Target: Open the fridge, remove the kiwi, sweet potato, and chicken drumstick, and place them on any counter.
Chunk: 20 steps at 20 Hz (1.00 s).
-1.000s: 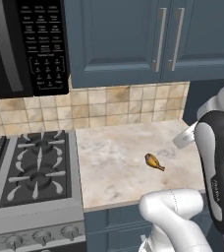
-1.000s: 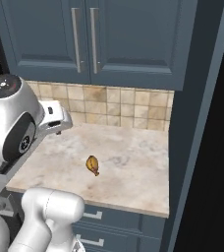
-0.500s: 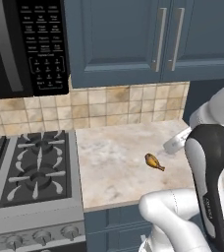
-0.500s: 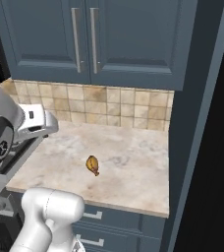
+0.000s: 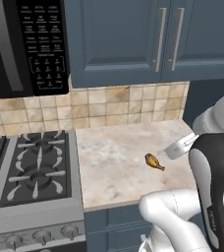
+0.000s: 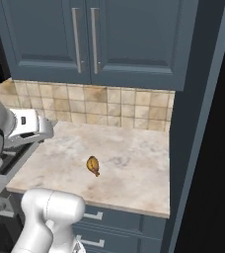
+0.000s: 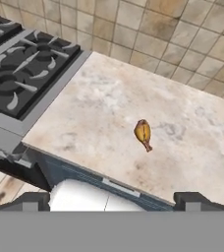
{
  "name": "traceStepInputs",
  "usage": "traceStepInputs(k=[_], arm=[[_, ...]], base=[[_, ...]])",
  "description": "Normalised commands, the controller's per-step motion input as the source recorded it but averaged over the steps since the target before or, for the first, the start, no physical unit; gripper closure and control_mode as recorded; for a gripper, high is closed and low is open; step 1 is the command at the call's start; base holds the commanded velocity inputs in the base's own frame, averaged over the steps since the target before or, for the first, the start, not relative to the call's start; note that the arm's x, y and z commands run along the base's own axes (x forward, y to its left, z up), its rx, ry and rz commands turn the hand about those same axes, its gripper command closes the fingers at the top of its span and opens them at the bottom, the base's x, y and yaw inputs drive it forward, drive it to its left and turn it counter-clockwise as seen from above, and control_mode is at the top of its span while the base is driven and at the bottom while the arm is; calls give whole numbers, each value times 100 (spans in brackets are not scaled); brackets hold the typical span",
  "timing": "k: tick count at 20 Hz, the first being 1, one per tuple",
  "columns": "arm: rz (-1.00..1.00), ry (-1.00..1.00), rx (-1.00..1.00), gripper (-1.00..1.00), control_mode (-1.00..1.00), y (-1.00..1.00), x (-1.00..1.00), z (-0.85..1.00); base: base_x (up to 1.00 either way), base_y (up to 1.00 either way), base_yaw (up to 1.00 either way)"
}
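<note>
The small golden-brown chicken drumstick (image 7: 143, 134) lies set down on the beige marbled stone counter (image 7: 104, 118), ahead of the spread, empty hand (image 7: 112, 201).

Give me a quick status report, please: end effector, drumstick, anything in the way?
End effector open, empty. Chicken drumstick lying alone on counter, not held. Nothing near it.

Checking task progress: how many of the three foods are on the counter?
1. The chicken drumstick lies alone mid-counter, right of the stove.
</note>
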Motion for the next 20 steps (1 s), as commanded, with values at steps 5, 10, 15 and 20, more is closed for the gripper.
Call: traceStepInputs(k=[5, 10, 15, 20], arm=[[0, 0, 0, -100, 100, 0, 0, 0], [0, 0, 0, -100, 100, 0, 0, 0], [0, 0, 0, -100, 100, 0, 0, 0], [0, 0, 0, -100, 100, 0, 0, 0]], base=[[-74, -20, 0], [-100, -46, 0], [-100, -58, 0], [-94, -36, 0]])
